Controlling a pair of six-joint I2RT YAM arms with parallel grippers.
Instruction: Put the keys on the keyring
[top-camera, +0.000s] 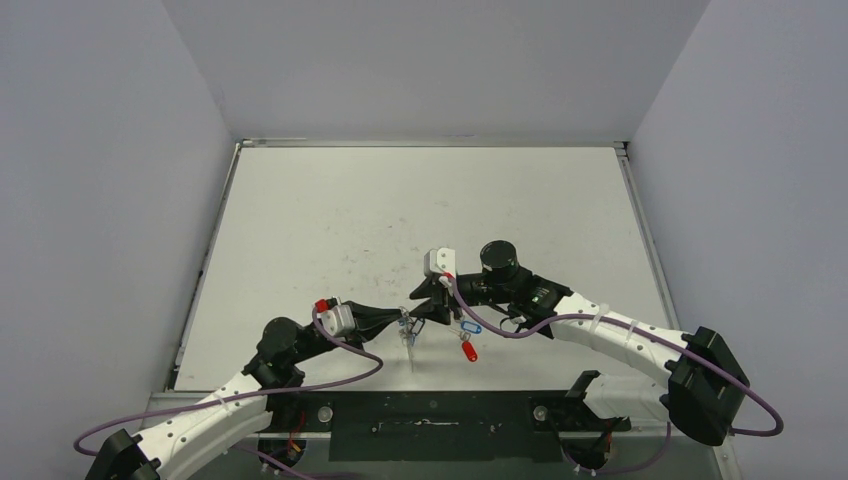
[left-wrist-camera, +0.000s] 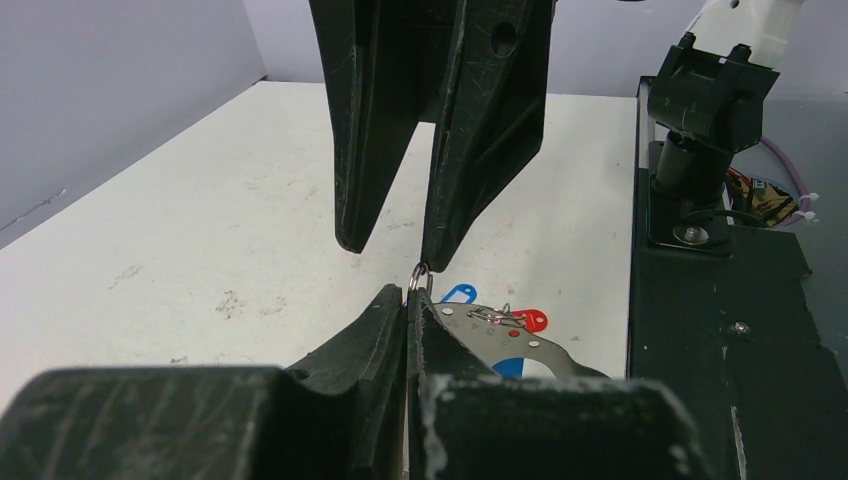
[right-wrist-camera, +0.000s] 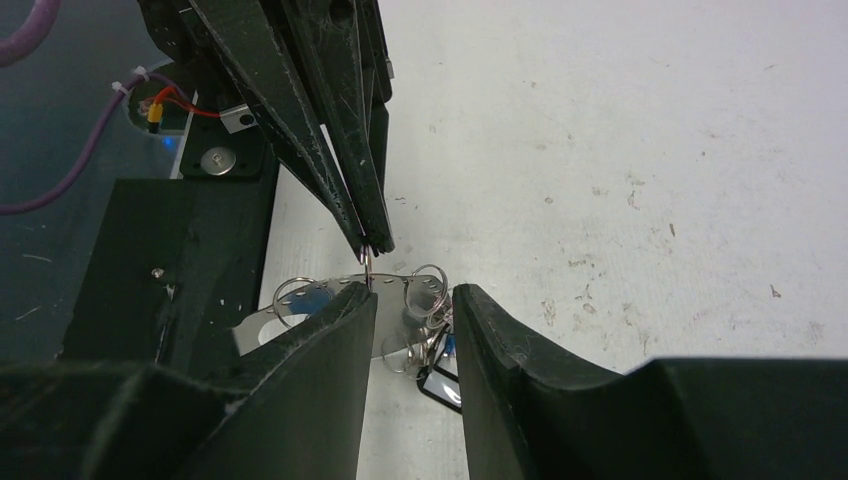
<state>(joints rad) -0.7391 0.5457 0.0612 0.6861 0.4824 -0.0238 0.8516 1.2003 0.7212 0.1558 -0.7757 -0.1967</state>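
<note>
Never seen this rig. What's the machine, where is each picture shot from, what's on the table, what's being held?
Two robot arms are bolted at the near edge of a white table, each ending in a two-finger pincer. One picture looks down from above and behind them; the other two come from a camera on each wrist, so the black fingers at the bottom are that arm's own. The left pincer is shut on a thin metal ring. The right pincer stands open beside it. A blue tag and a red tag lie on the table nearby.
</note>
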